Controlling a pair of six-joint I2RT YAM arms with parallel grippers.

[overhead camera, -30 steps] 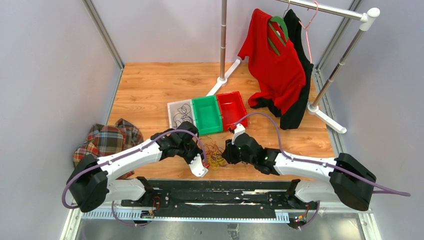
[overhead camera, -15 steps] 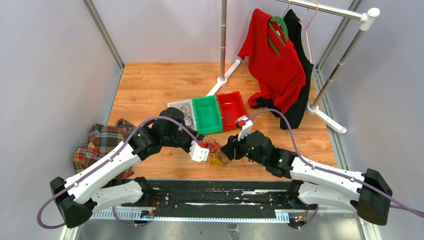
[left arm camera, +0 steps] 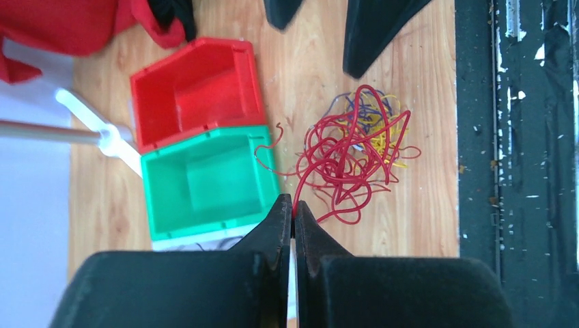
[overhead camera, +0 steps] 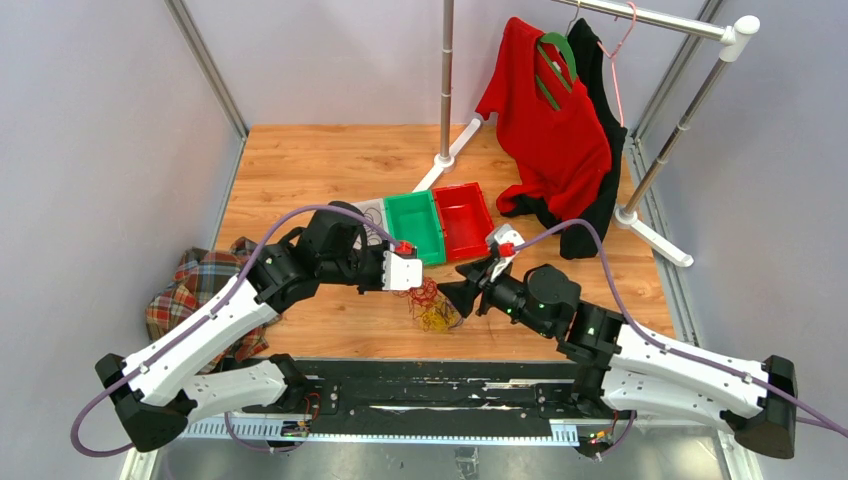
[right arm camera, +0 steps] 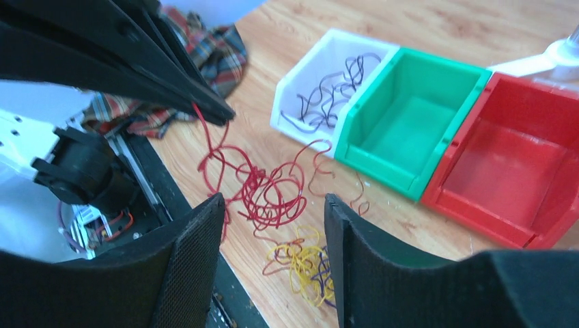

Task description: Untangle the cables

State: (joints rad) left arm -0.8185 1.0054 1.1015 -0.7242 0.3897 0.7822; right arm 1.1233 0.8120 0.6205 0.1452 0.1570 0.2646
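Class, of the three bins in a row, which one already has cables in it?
The white bin, at the row's end beside the green bin: dark cables lie in it. The green bin and the red bin hold nothing.

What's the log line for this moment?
task: untangle | left gripper: jaws shut on red cable | right gripper: open, near red cable | white bin: holds dark cables

Three bins (overhead camera: 415,230) touching in row; plaid cloth (overhead camera: 205,285) far left; red shirt (overhead camera: 550,130) on rack (overhead camera: 680,125)
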